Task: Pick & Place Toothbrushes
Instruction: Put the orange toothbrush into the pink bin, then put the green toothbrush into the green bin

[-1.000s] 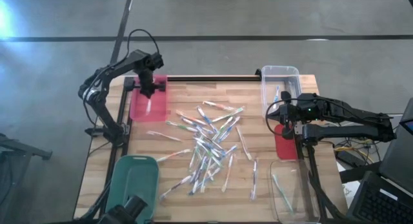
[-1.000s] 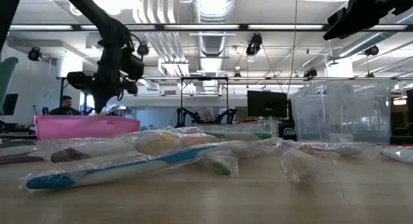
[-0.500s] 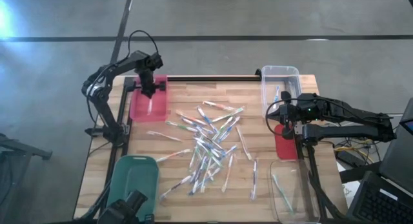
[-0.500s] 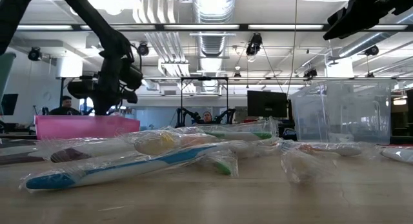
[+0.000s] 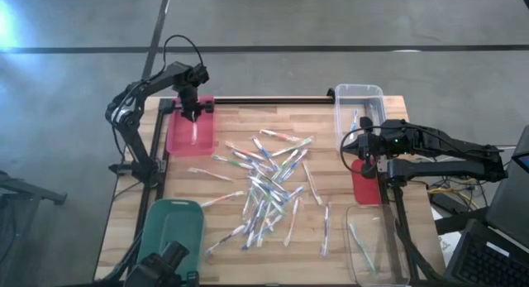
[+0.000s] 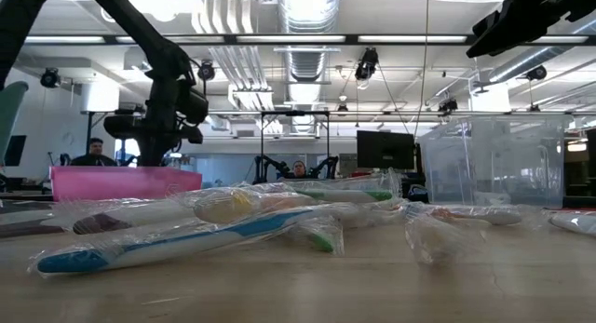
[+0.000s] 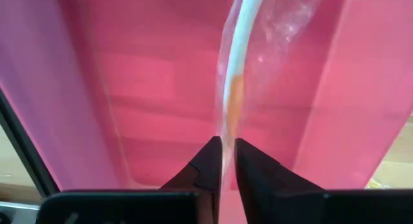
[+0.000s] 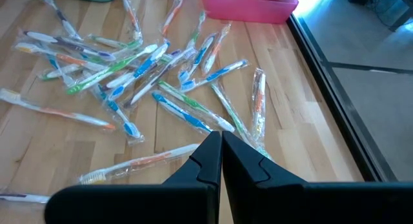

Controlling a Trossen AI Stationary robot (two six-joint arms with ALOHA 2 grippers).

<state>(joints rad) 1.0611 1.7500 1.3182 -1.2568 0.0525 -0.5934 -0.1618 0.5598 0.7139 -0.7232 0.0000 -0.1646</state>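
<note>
Left wrist view: left claw (image 7: 227,161) above the pink bin (image 7: 161,88), barely parted around a wrapped toothbrush (image 7: 235,75) running straight toward twelve o'clock; right claw (image 8: 221,153) clenched, idle.

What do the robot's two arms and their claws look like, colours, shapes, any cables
Both arms are dark, near black, built of slim jointed segments. A thin black cable loops above the left arm. The right arm is bulkier near its wrist, where a small green light shows. The left claw and the right claw each have two matte black fingers tapering to wedge-shaped tips. No markings are visible.
</note>
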